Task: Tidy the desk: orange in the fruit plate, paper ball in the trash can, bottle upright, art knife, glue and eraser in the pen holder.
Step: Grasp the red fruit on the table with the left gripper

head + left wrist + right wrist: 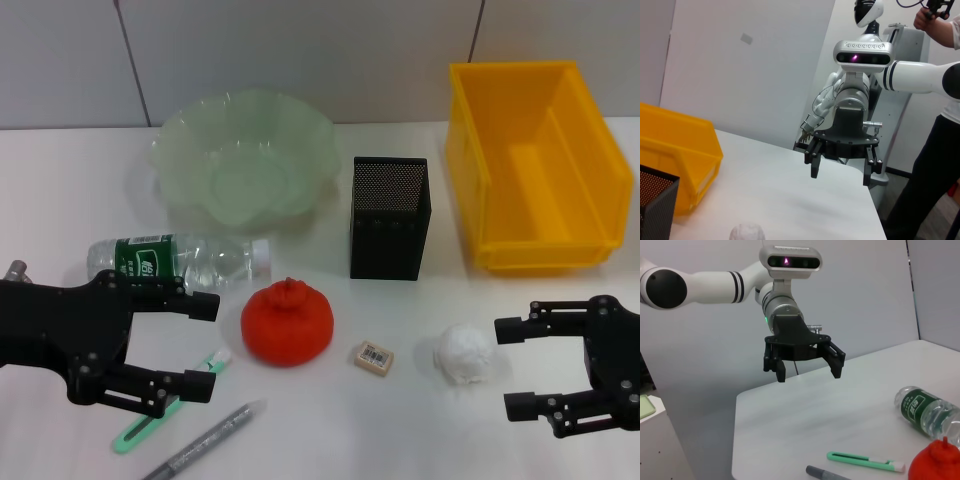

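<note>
In the head view, the red-orange orange (288, 322) sits mid-table. The plastic bottle (180, 262) lies on its side behind it to the left. The eraser (373, 358) and the white paper ball (465, 353) lie to the orange's right. The green art knife (165, 410) and the grey glue stick (205, 445) lie at the front left. The green fruit plate (190, 130), the black mesh pen holder (390, 215) and the yellow bin (480, 160) stand at the back. My left gripper (203, 345) is open over the knife area. My right gripper (510, 368) is open beside the paper ball.
The right wrist view shows the left gripper (809, 375), bottle (927, 410), knife (865, 461) and orange (937, 462). The left wrist view shows the right gripper (840, 176), bin (680, 150), pen holder (655, 200) and a person at the far edge.
</note>
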Motion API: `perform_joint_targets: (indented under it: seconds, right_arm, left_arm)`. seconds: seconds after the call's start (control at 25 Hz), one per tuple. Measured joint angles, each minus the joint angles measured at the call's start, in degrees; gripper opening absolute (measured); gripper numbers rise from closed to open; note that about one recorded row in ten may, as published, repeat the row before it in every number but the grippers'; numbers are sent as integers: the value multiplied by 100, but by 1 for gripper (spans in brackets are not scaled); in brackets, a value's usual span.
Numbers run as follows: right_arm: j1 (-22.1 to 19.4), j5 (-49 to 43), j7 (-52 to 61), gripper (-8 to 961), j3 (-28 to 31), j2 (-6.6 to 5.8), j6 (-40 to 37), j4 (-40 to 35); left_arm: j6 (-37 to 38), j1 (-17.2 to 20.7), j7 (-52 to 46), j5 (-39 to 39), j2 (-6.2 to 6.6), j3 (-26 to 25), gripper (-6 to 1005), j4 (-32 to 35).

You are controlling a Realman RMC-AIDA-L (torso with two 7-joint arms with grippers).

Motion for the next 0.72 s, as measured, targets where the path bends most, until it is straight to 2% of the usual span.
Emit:
perform_joint_targets:
  seconds: [0.6,0.68,0.72]
  right_arm:
    - [15,-22,52,777,0,23,59,-3]
    - [5,-35,147,777,-1,17,99,-18]
    - [-29,-40,280,777,15,-18,127,-38]
  left_arm:
    - [-9,18,1,6,-14,-8,861,4]
    - [-121,16,21,0,-62,-56,861,31]
    - [-326,2,88,15,-146,-89,861,61]
